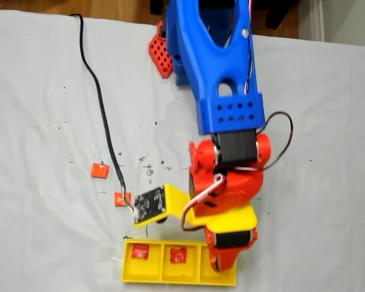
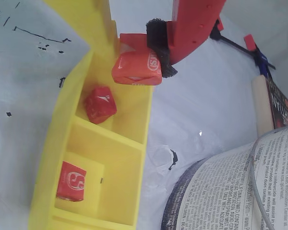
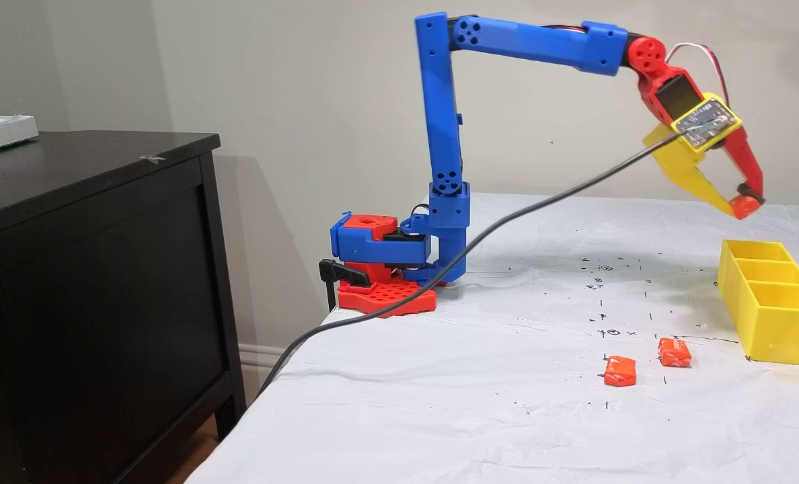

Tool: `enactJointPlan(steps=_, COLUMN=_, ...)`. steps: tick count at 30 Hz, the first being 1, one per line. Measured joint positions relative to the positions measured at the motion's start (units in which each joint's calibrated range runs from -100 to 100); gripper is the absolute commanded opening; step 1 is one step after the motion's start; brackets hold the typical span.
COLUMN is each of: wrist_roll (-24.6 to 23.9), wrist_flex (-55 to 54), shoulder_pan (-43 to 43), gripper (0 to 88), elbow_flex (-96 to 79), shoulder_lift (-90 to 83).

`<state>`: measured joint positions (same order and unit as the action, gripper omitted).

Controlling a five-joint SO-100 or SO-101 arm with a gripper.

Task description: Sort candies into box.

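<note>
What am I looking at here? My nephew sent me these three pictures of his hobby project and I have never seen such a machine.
It is a small blue and red robot arm clamped to a table covered with a white sheet. One picture looks down from above, one from the side, and one comes from a camera riding on the arm's wrist. At the tip is a two-finger gripper, shut on an orange candy, held above a yellow box with three compartments. The wrist view shows one red candy in the middle compartment and another red candy in the next one. Two orange candies lie loose on the sheet, near the box.
</note>
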<state>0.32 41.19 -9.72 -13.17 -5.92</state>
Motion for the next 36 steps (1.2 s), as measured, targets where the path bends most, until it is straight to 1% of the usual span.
enactJointPlan(steps=8, wrist_roll=0.05, wrist_flex=0.16, shoulder_pan=0.0, gripper=0.1, elbow_flex=5.47, shoulder_lift=5.92)
enactJointPlan(steps=13, wrist_roll=1.03, wrist_flex=4.44, shoulder_pan=-0.16, gripper=0.1, elbow_flex=9.5, shoulder_lift=9.98)
enactJointPlan(steps=19, wrist_roll=1.76, wrist_flex=5.16, shoulder_pan=-0.16, gripper=0.6, elbow_flex=9.67, shoulder_lift=10.41)
enactJointPlan(steps=24, wrist_roll=2.34, wrist_flex=5.16, shoulder_pan=-0.16, gripper=22.9, elbow_flex=9.67, shoulder_lift=10.41)
enactJointPlan(steps=25, wrist_roll=2.44, wrist_flex=5.16, shoulder_pan=-0.16, gripper=25.5, elbow_flex=9.67, shoulder_lift=10.41)
enactJointPlan(steps=27, wrist_roll=2.54, wrist_flex=5.16, shoulder_pan=-0.16, gripper=26.8, elbow_flex=9.67, shoulder_lift=10.41)
enactJointPlan(steps=30, wrist_roll=2.69, wrist_flex=5.63, shoulder_pan=-0.16, gripper=27.0, elbow_flex=9.75, shoulder_lift=10.41)
enactJointPlan(steps=32, wrist_roll=2.83, wrist_flex=5.87, shoulder_pan=-0.16, gripper=24.8, elbow_flex=9.75, shoulder_lift=10.41)
enactJointPlan(steps=36, wrist_roll=3.03, wrist_flex=6.11, shoulder_pan=-0.16, gripper=14.3, elbow_flex=9.75, shoulder_lift=10.41)
